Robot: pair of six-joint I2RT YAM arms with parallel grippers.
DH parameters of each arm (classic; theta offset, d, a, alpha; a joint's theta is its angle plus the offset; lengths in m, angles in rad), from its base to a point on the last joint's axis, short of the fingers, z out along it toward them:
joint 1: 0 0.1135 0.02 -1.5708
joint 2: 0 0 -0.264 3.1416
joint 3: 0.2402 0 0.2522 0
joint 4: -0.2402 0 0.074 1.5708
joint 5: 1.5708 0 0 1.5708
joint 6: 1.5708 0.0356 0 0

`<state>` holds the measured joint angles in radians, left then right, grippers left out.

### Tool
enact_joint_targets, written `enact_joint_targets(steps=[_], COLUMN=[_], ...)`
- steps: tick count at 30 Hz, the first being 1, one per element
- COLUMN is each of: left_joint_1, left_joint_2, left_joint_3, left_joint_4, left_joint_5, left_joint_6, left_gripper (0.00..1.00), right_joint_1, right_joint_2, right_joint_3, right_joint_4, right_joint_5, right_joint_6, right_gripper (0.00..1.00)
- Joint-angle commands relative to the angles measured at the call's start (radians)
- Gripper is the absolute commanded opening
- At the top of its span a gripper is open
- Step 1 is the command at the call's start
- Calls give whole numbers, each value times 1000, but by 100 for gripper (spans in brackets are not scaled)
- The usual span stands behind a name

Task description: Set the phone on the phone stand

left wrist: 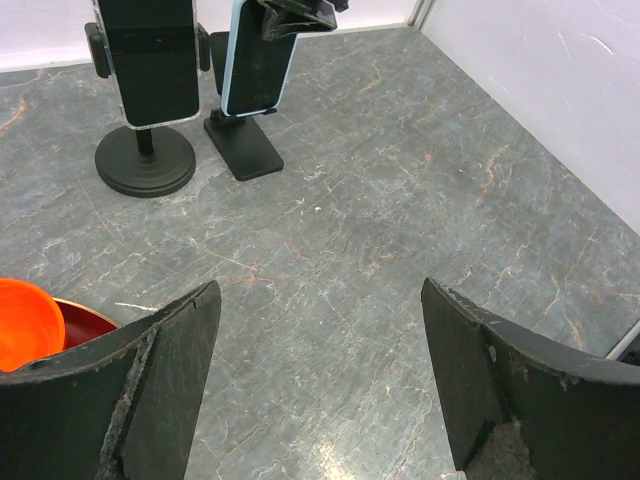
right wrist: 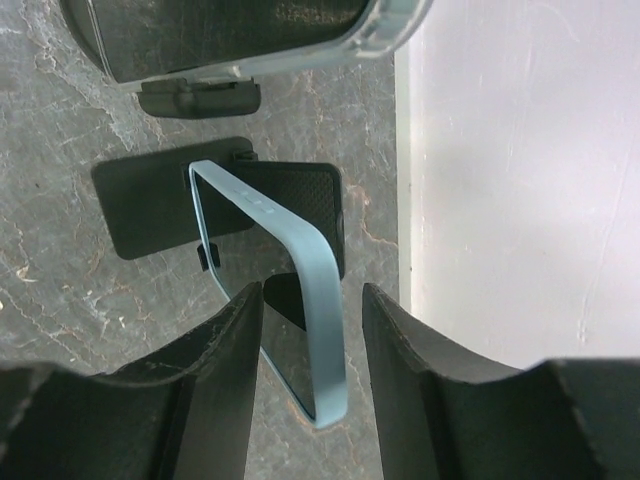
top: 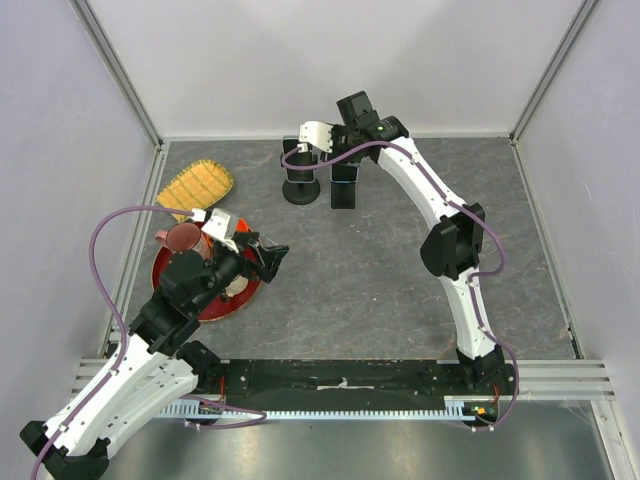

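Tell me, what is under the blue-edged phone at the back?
A black stand with a flat rectangular base on the table. The phone hides the stand's cradle.

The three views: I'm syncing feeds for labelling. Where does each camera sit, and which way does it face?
Top external: above and behind the bases, looking down on the table; both arms show, left gripper and right gripper included.
Left wrist: high over the table, facing the round-based stand and rectangular-based stand; its open fingers frame the bottom.
Right wrist: above the blue-cased phone, looking steeply down; its fingers flank it.
Shared: both wrist views show that phone and the rectangular-based stand.
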<state>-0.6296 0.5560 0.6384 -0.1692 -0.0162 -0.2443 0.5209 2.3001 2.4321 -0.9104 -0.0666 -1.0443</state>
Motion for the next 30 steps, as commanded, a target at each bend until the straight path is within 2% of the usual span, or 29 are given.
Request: enact_joint_targets(steps=[1, 23, 30], left_joint_1=[5, 5, 5], left_joint_2=[2, 7, 7], left_joint_3=[3, 3, 4], left_joint_4=[42, 34, 31], left_joint_5=[10, 10, 4], left_joint_6=[16, 17, 17], left_gripper=[87, 87, 87], right_joint_1=[-15, -62, -73], right_joint_2=[22, 102, 110], right_joint_3=[12, -11, -30], right_joint_4=[74, 191, 226], right_joint_5=[-81, -125, -147], right_joint_6=[-31, -83, -112], right_gripper=[51, 63, 69])
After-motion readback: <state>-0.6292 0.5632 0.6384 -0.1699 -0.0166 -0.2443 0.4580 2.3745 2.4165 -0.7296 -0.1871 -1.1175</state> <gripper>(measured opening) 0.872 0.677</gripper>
